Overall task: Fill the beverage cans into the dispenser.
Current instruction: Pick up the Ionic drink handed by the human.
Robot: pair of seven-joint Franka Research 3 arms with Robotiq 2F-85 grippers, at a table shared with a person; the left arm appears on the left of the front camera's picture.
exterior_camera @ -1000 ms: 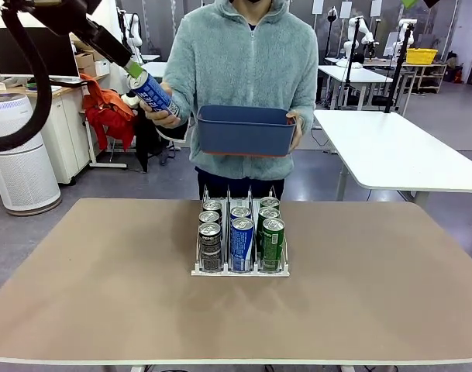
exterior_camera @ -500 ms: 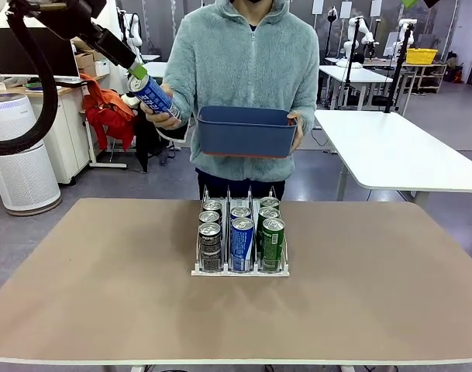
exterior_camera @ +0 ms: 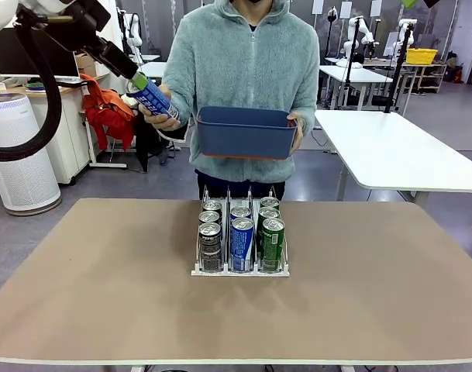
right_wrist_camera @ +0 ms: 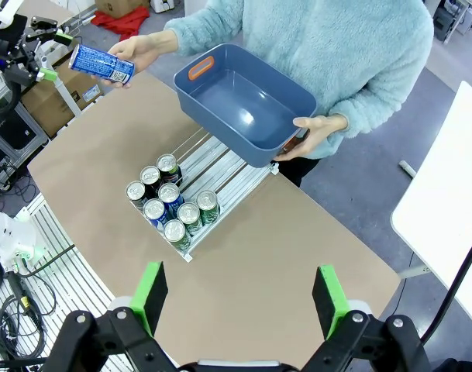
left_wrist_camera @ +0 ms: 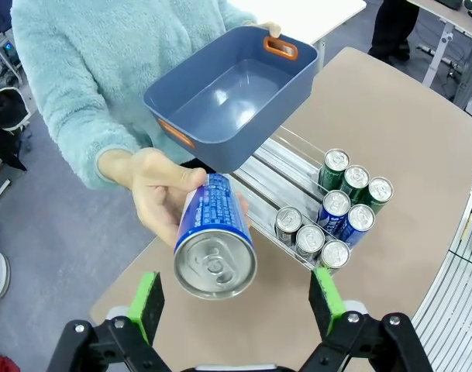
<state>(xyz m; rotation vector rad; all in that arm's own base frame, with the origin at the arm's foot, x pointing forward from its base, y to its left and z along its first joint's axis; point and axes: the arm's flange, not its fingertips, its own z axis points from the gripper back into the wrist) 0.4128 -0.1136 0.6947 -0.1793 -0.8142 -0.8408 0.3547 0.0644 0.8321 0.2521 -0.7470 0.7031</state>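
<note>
Gripper on the left arm (left_wrist_camera: 234, 298) sits spread wide at the blue white-lettered metal can (left_wrist_camera: 214, 237) in the person's hand (left_wrist_camera: 154, 194), so it should probably centre on the body before squeezing.

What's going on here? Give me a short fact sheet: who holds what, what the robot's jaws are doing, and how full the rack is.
Person's one hand: offers a blue can, top toward the left gripper
Person's other hand: holds the blue tub, nothing visible inside
Left gripper: jaws open either side of the can's top, not closed on it
Right gripper: jaws open, high above the table
Dispenser: eight cans, three in two lanes, two in the third
</note>
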